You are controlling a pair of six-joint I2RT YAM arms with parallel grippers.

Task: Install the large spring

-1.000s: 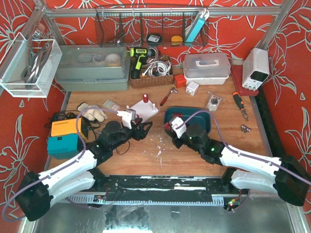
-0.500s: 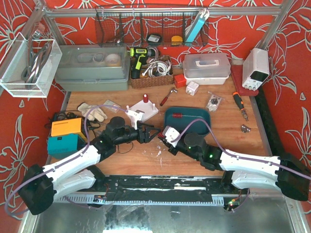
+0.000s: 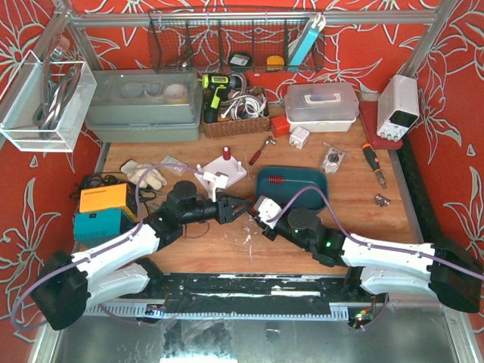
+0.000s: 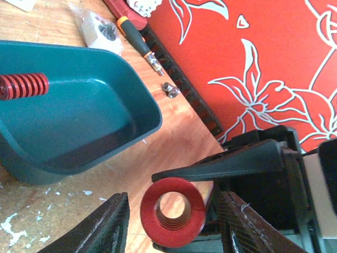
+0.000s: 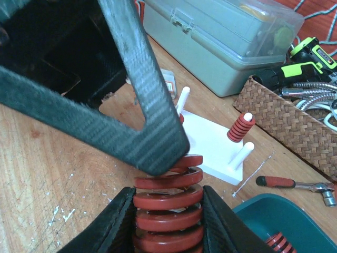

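The wooden bench (image 3: 227, 253) is scuffed and flecked with white, closed in on three sides by a red wall covering (image 4: 263, 63) printed with pale flowers. Near the middle of the bench, toward the near edge, the right gripper (image 5: 167, 196) is clamped on the large spring (image 5: 168, 208), holding it off the wood by its lower coils. The left gripper (image 4: 172, 199) faces the spring's end with its fingers spread wide, one to each side and a gap at both. From the right wrist one of those dark fingers (image 5: 142, 105) crosses the top coil; whether it touches I cannot tell. Just beyond, toward the far edge, stands a white base plate (image 5: 210, 142) with upright pegs, one carrying a small red spring (image 5: 241, 126). A teal tray (image 4: 79, 121) to its right holds another small spring (image 4: 23, 86). Along the far edge sit a grey toolbox (image 3: 144, 106), a wicker basket (image 3: 234, 122) and a white lidded box (image 3: 321, 106), with a power supply (image 3: 398, 106) in the far right corner and a screwdriver (image 3: 373, 161) near the right edge.
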